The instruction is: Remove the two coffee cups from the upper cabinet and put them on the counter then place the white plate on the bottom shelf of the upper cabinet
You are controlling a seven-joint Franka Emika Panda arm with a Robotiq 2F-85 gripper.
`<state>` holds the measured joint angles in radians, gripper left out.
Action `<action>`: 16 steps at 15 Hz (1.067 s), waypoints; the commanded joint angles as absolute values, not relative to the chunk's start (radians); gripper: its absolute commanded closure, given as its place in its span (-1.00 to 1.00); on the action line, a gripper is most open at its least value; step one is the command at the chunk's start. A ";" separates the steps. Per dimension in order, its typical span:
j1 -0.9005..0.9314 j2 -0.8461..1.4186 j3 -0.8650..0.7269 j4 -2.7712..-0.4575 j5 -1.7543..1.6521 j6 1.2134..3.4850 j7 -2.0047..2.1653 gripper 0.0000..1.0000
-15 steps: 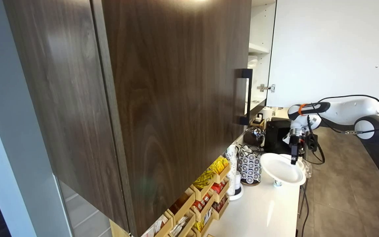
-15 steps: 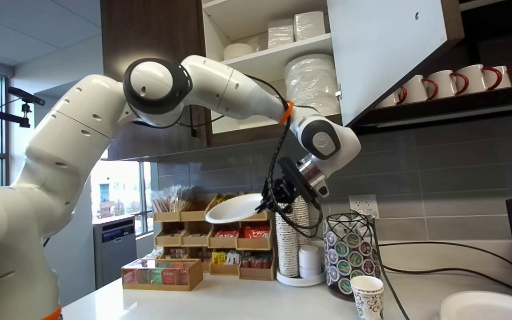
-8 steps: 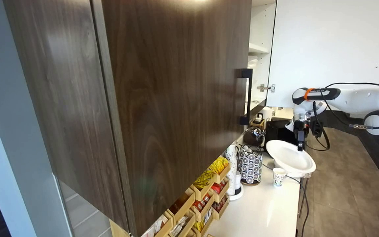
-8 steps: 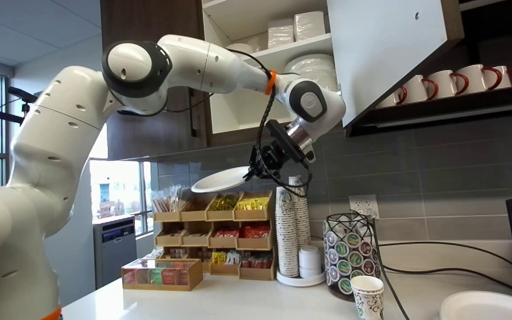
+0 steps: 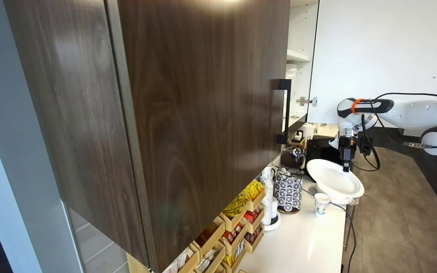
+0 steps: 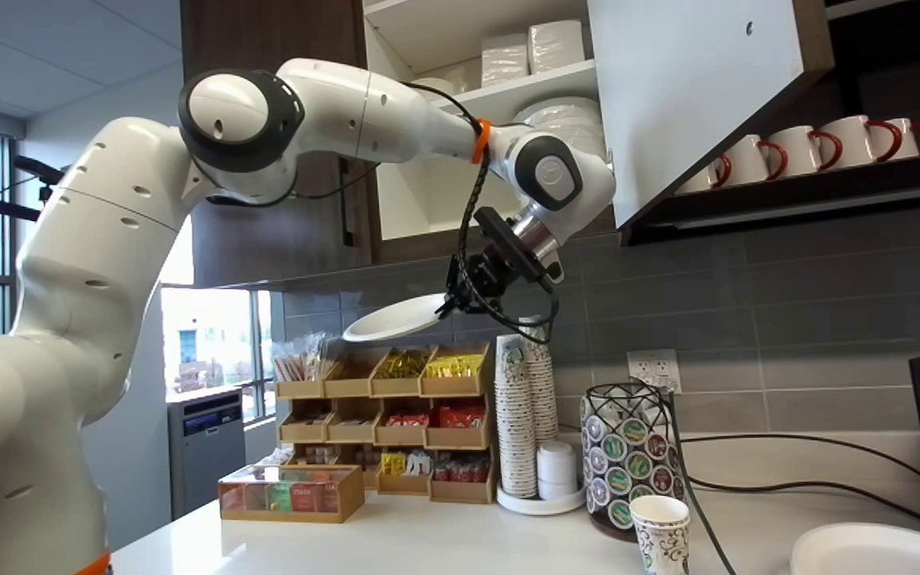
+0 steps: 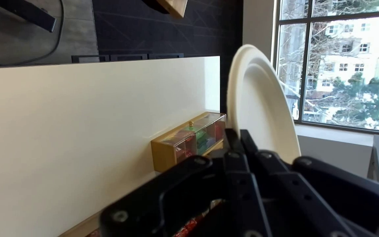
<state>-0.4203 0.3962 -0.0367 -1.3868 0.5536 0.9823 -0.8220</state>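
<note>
White plate is held at its rim, clamped between the fingers of the gripper; its edge away from the fingers is tilted lower. Versus 1.0 s ago, plate and fingers have been raised; versus 0.5 s, only slightly. Nested paper cups, mostly hidden by the plate 1.0 s ago in an exterior view, are now uncovered, below the fingers on the counter. Upper cabinet is seen open, above the fingers.

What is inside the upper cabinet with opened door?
On a higher shelf: two wrapped white stacks and something round. Below: a wrapped round stack; the robot arm covers its lower part and whatever may be behind.
</note>
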 commanded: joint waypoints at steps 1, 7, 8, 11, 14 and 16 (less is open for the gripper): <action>-0.393 0.356 -0.068 -1.339 0.569 0.939 -0.799 0.98; -0.381 0.337 -0.079 -1.188 0.639 0.816 -0.680 0.98; -0.383 0.342 -0.079 -1.155 0.670 0.785 -0.648 0.98; -0.399 0.317 -0.037 -1.197 0.652 0.829 -0.662 0.98; -0.394 0.312 -0.033 -1.198 0.654 0.830 -0.656 0.93; -0.396 0.316 -0.037 -1.197 0.654 0.830 -0.656 0.93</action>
